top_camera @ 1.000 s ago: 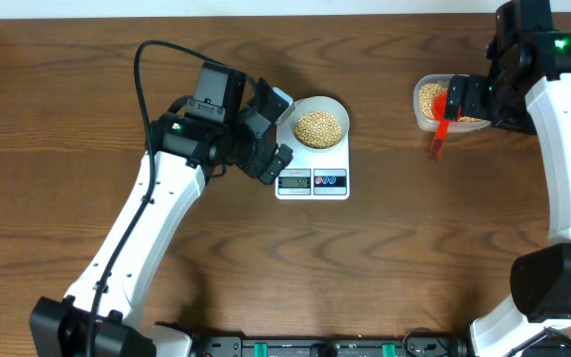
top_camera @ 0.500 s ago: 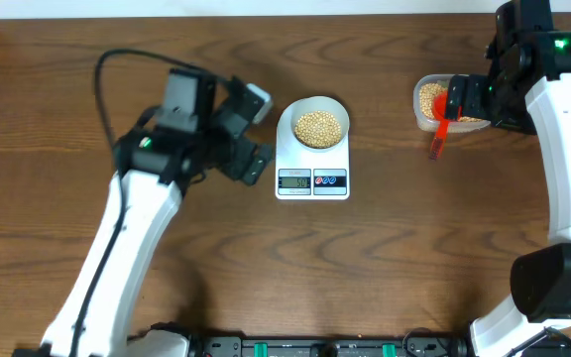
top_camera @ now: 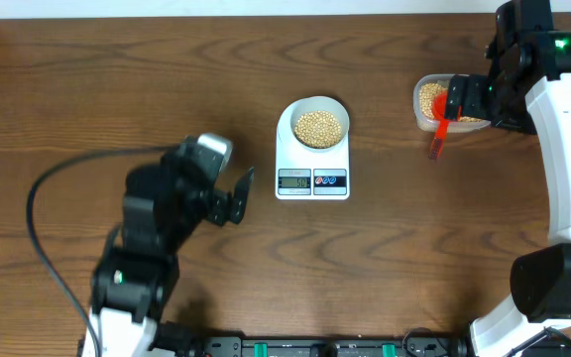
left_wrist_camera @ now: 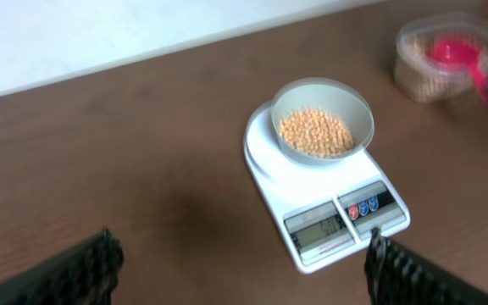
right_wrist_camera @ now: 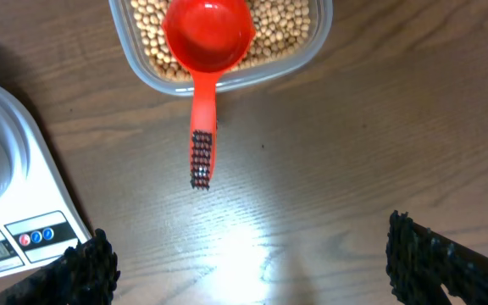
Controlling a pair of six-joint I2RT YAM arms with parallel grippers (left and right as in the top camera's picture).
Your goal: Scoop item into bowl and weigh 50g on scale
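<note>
- I judge the step in hand is the checking of the weight. The numbers on the display point(left_wrist_camera: 315, 225) are too small for me to read.
- To do it well, I would keep both arms apart from the scale point(top_camera: 312, 159), so nothing presses on it.
- If beans point(left_wrist_camera: 316, 133) are missing, I would add only a few and tip the scoop point(right_wrist_camera: 206, 38) slowly.
- The left gripper point(left_wrist_camera: 242, 250) is released and empty, towards the left edge from the scale.
- The right gripper point(right_wrist_camera: 248, 237) is released above the scoop, which rests in the tub point(right_wrist_camera: 269, 72) near the far right corner.
- The bowl point(left_wrist_camera: 320, 91) stands on the scale, mid-tabletop, nearer the far edge.
- The beans are small, round and tan-yellow, in a low heap that covers the bowl's bottom.
</note>
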